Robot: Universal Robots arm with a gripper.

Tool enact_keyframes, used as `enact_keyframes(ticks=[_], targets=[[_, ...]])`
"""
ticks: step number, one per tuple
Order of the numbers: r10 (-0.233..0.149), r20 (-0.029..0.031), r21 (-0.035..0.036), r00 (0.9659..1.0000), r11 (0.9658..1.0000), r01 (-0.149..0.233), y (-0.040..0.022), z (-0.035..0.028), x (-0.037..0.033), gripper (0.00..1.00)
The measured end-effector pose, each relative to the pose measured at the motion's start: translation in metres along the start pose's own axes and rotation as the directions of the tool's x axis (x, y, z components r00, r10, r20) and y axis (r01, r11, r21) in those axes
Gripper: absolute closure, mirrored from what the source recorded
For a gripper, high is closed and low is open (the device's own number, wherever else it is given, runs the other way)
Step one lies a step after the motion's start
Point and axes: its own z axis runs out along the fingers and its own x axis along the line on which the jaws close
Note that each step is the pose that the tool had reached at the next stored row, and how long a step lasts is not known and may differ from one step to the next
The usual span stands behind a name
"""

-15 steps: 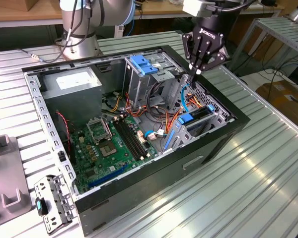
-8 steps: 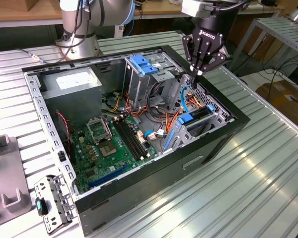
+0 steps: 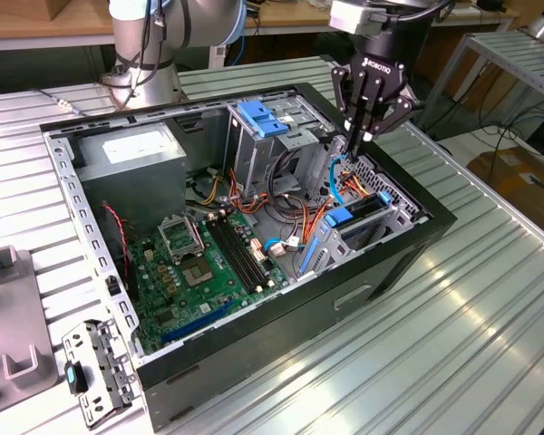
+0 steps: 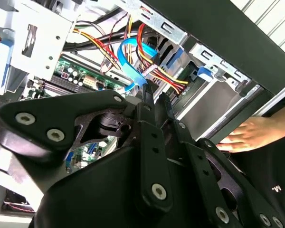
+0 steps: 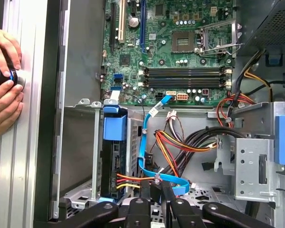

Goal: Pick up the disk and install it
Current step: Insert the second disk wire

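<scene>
Above open PC case [image 3: 254, 362]: gripper [image 3: 361, 136]

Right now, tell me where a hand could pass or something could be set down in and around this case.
Free: the ribbed table on the exterior view's right of the case, and the strip between the bracket and the case. Crowded: under the gripper, where the blue cable, orange wires and disk bunch.

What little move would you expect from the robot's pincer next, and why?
Probably a small sideways shift toward the disk. The pincer hangs right at the blue cable, while the disk stands on edge in its bay beside it, so it isn't yet lined up.
</scene>
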Motion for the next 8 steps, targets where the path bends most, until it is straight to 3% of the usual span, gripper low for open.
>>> enact_keyframes(ticks=[8], targets=[[0.000, 0.0002, -0.0007, 1.0000, 1.0000, 0.000, 0.0004, -0.0051, 0.0007, 0.76]])
